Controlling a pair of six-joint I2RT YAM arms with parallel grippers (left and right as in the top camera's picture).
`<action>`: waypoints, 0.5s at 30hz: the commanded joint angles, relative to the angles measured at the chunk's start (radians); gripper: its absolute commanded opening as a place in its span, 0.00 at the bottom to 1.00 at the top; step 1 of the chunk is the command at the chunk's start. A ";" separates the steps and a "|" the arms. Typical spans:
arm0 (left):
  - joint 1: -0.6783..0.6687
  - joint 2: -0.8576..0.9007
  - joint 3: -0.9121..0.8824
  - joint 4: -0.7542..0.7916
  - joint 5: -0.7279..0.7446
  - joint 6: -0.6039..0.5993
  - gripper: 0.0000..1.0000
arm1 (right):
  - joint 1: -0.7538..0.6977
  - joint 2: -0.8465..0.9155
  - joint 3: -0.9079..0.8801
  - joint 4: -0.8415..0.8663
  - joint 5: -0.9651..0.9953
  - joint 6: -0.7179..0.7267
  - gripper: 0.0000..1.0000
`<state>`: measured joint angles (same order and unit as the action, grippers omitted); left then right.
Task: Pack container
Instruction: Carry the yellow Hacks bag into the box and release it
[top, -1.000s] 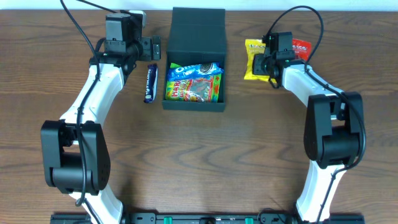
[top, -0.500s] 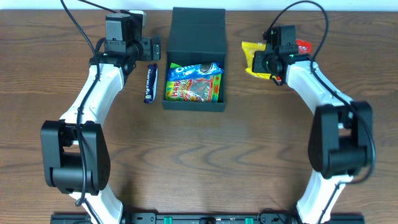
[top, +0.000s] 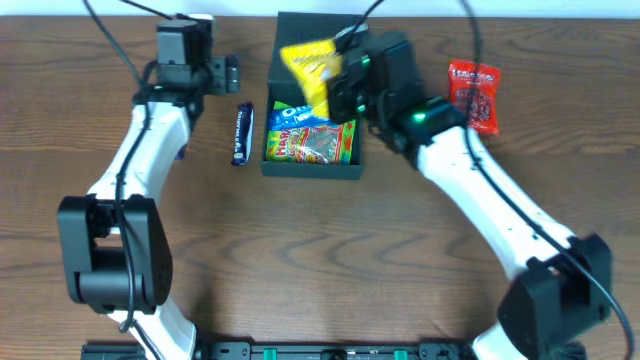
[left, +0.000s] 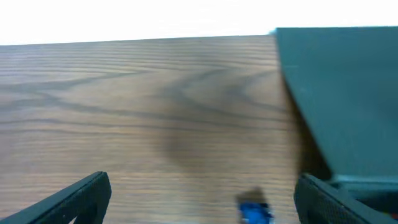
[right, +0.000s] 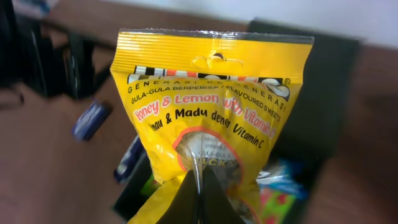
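over the container (top: 312, 168), right tool (right: 199, 193) clamps yellow packet (right: 211, 106); left tool (left: 202, 199) spread wide.

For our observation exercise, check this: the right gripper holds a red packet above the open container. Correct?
Not red: the right gripper holds a yellow packet above the open container, as the right wrist view shows.
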<state>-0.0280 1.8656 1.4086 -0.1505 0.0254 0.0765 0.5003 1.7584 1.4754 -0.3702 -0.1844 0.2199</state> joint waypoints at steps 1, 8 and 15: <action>0.050 -0.064 0.014 0.004 -0.028 0.014 0.95 | 0.039 0.030 0.000 0.011 -0.015 0.008 0.01; 0.125 -0.124 0.014 -0.040 0.132 0.296 0.95 | 0.088 0.150 0.000 0.098 -0.015 0.079 0.01; 0.241 -0.155 0.014 -0.048 0.521 0.312 0.95 | 0.097 0.243 0.000 0.096 -0.014 0.156 0.01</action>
<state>0.1768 1.7378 1.4090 -0.1989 0.3550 0.3565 0.5816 1.9934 1.4754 -0.2733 -0.1917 0.3355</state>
